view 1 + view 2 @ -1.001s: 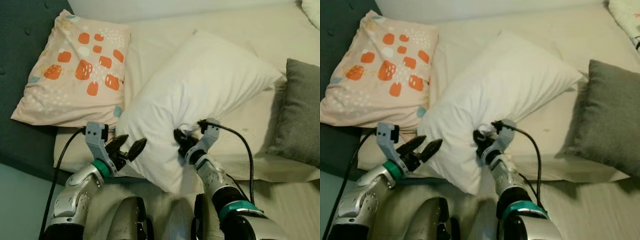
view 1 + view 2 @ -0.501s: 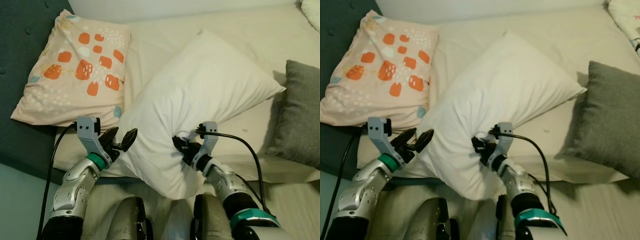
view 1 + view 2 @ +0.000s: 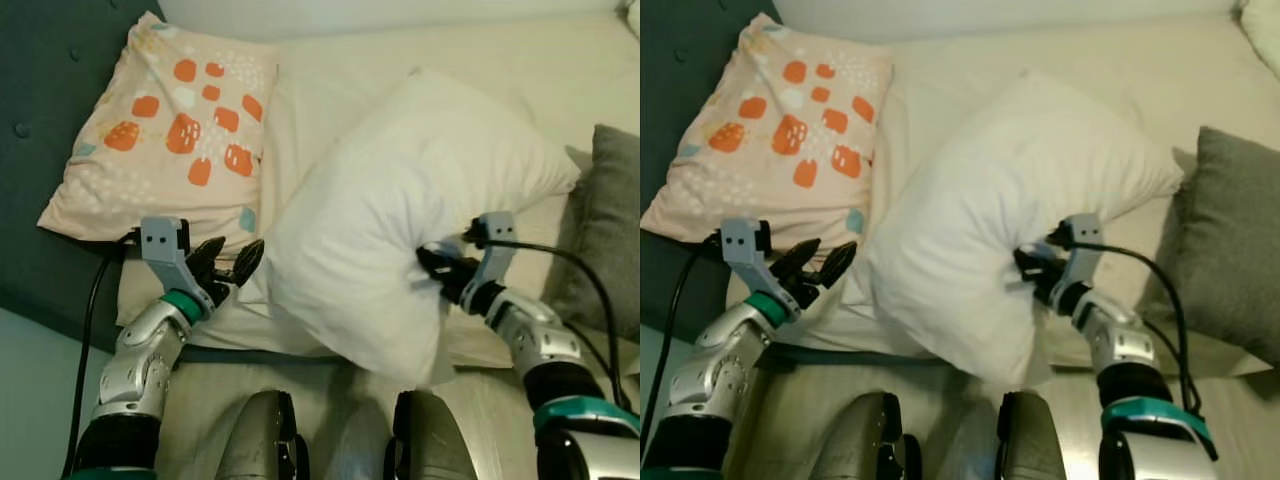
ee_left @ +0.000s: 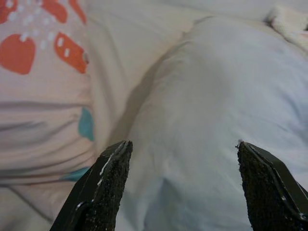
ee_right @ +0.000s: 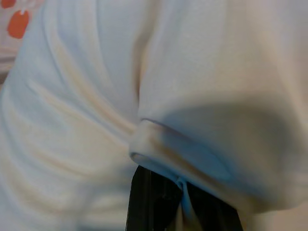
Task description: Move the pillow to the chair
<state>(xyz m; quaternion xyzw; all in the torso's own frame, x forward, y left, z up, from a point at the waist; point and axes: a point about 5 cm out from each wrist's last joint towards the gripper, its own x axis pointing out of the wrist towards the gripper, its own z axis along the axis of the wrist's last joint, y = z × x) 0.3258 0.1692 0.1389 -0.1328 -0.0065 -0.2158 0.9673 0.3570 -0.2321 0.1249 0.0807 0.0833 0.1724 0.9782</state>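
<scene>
At the bed's (image 3: 330, 60) left edge, against the dark headboard (image 3: 40, 150), lies a patterned pillow (image 3: 165, 135) with orange patches. Just below its near corner the left pincer (image 3: 228, 265) hovers with its fingers apart; the left wrist view shows the two black fingers (image 4: 98, 190) spread wide, with white fabric between them but not gripped. The white pillow (image 3: 400, 230), the task's thing, sits at the middle of the bed, slanting from the near edge up toward the far right, its near end bunched and overhanging the edge above the robot's legs. On its right side the right pincer (image 3: 438, 268) is clamped on a fold of the cover, and the right wrist view shows the cloth pinched in its grip. A grey cushion (image 3: 605, 220) lies at the bed's right edge.

The step in hand looks like dragging the white pillow to the right with the right pincer. The next move likely calls for the right pincer alone to drag the pillow further toward the bed's right side.
</scene>
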